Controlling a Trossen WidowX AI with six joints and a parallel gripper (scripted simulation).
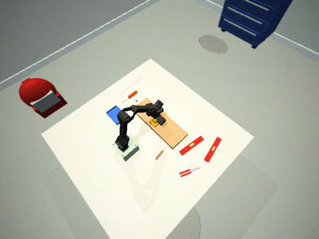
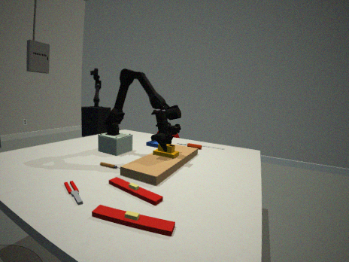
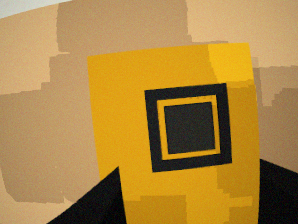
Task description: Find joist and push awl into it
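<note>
Two levels point(image 1: 191, 145) point(image 1: 213, 149) point(image 2: 135, 190) point(image 2: 133, 220) are seen, one pair of pliers point(image 1: 185, 172) point(image 2: 76, 195), one wooden-handled tool point(image 1: 159, 155) point(image 2: 108, 165), one orange-handled tool point(image 1: 133, 94) point(image 2: 194, 146), one panel point(image 1: 175, 132) point(image 2: 150, 169) point(image 3: 30, 135), one stud finder point(image 1: 154, 123) point(image 2: 165, 153) point(image 3: 120, 75), one tray point(image 1: 113, 115) point(image 2: 152, 144), one table point(image 1: 82, 161) point(image 2: 214, 211), two arms point(image 1: 123, 128) point(image 2: 120, 95) point(image 2: 97, 88), one cabinet point(image 1: 245, 20), one wall box point(image 2: 37, 56) are shown.

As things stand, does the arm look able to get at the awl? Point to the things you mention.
Probably not yet: its jaws point(image 1: 159, 121) point(image 2: 165, 148) are shut on the stud finder point(image 1: 154, 122) point(image 2: 165, 153) point(image 3: 120, 110), though nothing visibly covers the wooden-handled awl point(image 1: 159, 154) point(image 2: 108, 165).
</note>
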